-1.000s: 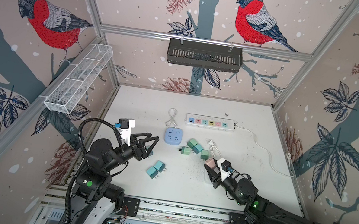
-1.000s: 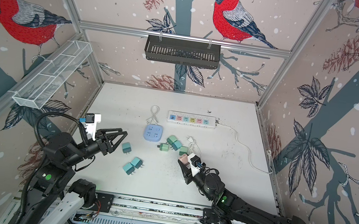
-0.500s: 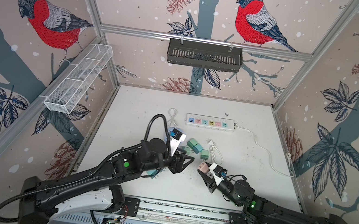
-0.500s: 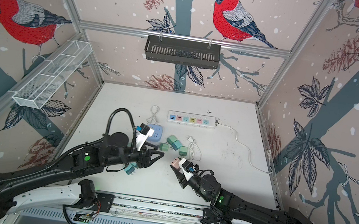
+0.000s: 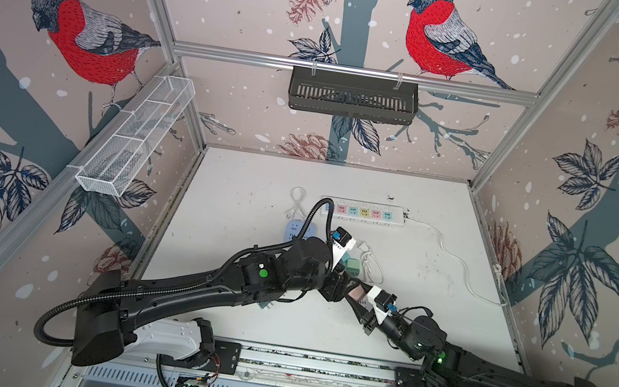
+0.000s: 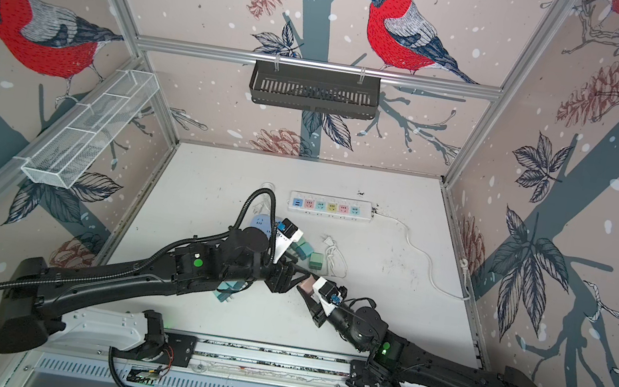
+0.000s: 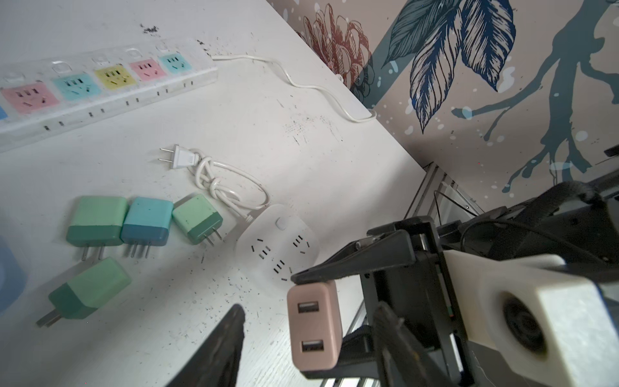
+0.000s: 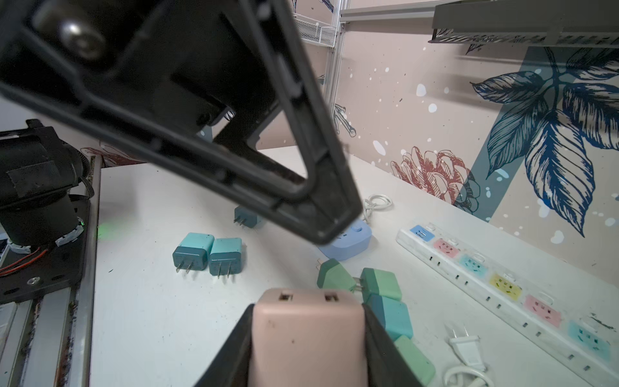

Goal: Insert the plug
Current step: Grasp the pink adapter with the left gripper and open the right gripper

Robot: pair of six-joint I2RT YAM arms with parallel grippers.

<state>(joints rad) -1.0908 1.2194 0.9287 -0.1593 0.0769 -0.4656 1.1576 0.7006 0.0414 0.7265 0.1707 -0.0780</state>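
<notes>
Pink plastic marks the plug [image 7: 315, 325], a small block with two USB ports on its exposed face. It is gripped by the right claw [image 8: 308, 310], whose dark fingers [image 8: 236, 348] press flat against its opposite sides; the prongs are hidden. In both top views the plug sits over the front middle of the counter [image 5: 249, 193], where the two arms meet tip to tip. The left claw [image 7: 308, 313] stands part-open with its jaws astride the port end of the plug. In the left wrist view one finger [image 7: 227, 341] is clearly apart from the plug, and contact on the other side cannot be told. The white strip [image 5: 363, 212], with a row of pastel sockets, lies along the back of the counter, well apart from the plug. Between strip and plug lie four green and blue chargers [image 7: 97, 221], three side by side and the fourth just beside them. Next to them is a white hub [image 7: 278, 244] with a knotted cord [image 7: 214, 183]. A blue puck [image 8: 348, 241] and a teal pair [image 8: 207, 256] lie nearer the left arm's side of the counter.
</notes>
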